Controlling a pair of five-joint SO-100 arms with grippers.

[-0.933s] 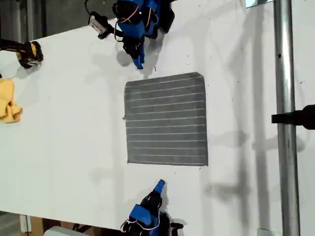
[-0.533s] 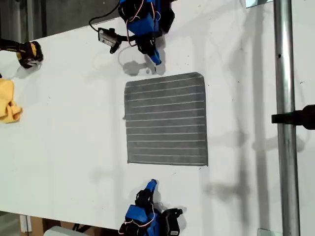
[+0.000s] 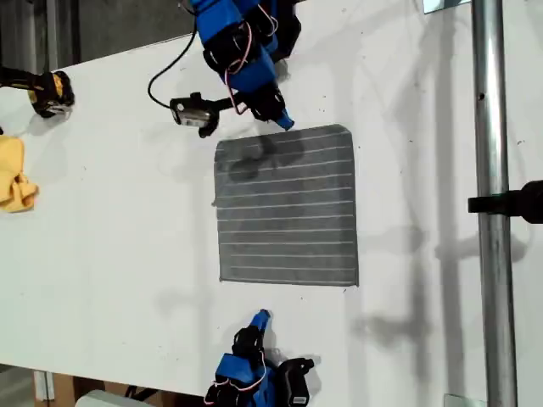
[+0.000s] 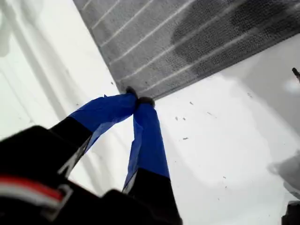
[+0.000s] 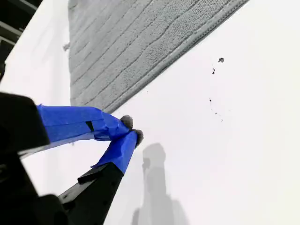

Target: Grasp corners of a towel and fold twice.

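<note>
The grey striped towel (image 3: pixel 287 208) lies flat on the white table (image 3: pixel 110 237), all its corners down. My first gripper (image 3: pixel 286 124) is shut, its blue tips right at the towel's far edge, between the two corners at the exterior view's top. In the first wrist view the fingertips (image 4: pixel 140 102) meet beside the towel (image 4: pixel 187 42) edge, with nothing clearly held. My second gripper (image 3: pixel 264 317) is shut too, hovering over bare table a short way off the towel's near edge. The second wrist view shows the gripper (image 5: pixel 131 129) apart from the towel (image 5: pixel 140 42).
A small yellow cloth (image 3: pixel 15 174) lies at the exterior view's left edge, with a black-and-yellow object (image 3: pixel 47 91) above it. A metal pole (image 3: pixel 492 203) runs vertically down the exterior view's right. Arm shadows fall on the towel's far part.
My first arm has swung toward the exterior view's right and down to the towel's far edge. My second gripper drew back slightly from the towel, then stayed still.
</note>
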